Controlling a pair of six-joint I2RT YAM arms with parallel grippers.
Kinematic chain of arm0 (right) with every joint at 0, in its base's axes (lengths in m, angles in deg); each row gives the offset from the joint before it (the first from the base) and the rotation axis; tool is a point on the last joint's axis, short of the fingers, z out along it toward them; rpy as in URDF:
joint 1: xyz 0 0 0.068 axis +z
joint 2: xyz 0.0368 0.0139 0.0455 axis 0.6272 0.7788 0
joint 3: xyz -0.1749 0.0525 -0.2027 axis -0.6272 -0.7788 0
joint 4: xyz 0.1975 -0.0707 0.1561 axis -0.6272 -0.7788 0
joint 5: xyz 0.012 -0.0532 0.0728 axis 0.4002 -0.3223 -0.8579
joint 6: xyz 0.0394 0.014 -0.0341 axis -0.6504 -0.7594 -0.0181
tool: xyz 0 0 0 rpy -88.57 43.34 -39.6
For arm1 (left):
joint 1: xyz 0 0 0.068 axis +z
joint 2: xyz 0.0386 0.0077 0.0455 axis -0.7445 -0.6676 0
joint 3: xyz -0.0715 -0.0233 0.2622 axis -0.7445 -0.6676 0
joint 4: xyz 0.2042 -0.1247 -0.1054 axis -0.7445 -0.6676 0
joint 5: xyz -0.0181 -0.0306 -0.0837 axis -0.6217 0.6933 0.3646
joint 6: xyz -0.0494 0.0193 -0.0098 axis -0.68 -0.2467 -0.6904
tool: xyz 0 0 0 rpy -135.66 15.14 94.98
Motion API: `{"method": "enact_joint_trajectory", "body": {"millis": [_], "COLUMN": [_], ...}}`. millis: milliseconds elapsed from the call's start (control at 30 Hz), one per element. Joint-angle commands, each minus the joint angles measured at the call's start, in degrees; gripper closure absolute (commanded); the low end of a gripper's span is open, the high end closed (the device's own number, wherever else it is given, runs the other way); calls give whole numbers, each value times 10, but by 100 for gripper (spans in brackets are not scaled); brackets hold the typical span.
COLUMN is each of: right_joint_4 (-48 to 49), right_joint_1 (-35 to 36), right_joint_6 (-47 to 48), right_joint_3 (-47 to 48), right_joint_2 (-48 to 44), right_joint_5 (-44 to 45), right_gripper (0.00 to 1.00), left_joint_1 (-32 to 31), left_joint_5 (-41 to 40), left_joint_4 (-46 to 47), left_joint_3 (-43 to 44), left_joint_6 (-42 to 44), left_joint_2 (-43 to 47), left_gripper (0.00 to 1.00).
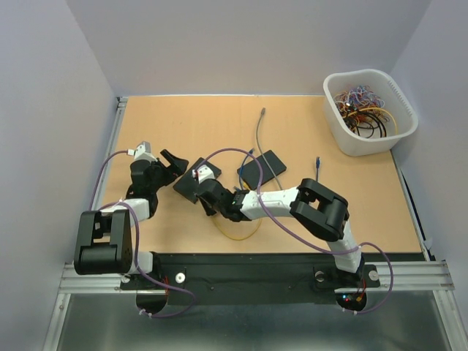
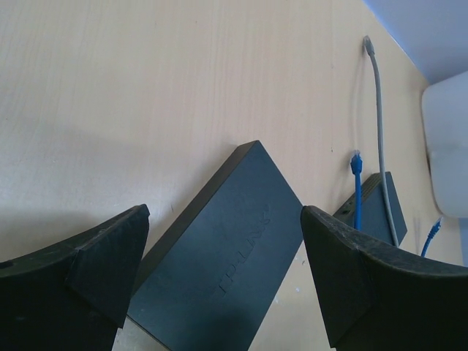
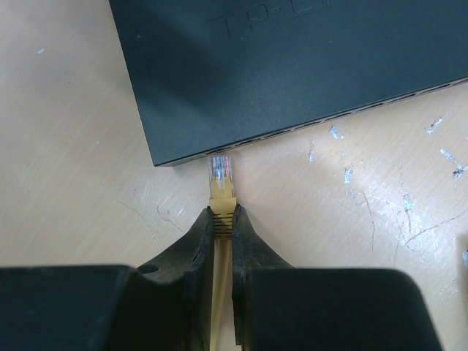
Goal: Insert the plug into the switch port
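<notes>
On the scuffed table (image 3: 73, 146), the right gripper (image 3: 222, 219) is pinching the plug (image 3: 221, 170) just at the front edge of the switch (image 3: 292, 66). The left gripper (image 2: 225, 227) is hanging spread, bracing nothing, so an off-line push is risking shoving the switch away.

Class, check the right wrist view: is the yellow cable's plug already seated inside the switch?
No, the whole plug shows outside the switch, its tip at the front edge.

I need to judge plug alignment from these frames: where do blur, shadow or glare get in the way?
Right wrist: the plug is sharp, but the port face of the switch is dark; scratches on the table glint. Left wrist: the fingers are dark and soft-edged, with a shadow on the table. Top external: even light, no glare, plug too small to see.
</notes>
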Motion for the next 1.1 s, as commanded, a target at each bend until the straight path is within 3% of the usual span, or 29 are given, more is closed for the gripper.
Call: {"method": "enact_joint_trajectory", "body": {"millis": [0, 1067], "right_joint_4": [2, -18], "right_joint_1": [-7, -9], "right_joint_6": [-4, -26], "right_joint_3": [27, 73], "right_joint_2": [6, 24], "right_joint_5": [16, -10], "right_gripper": [100, 100], "left_joint_1": [1, -6], "left_joint_5": [20, 45], "left_joint_4": [26, -15], "left_joint_3": [2, 26], "left_joint_6": [14, 9], "left_joint_2": [-16, -63], "left_gripper": [5, 7]}}
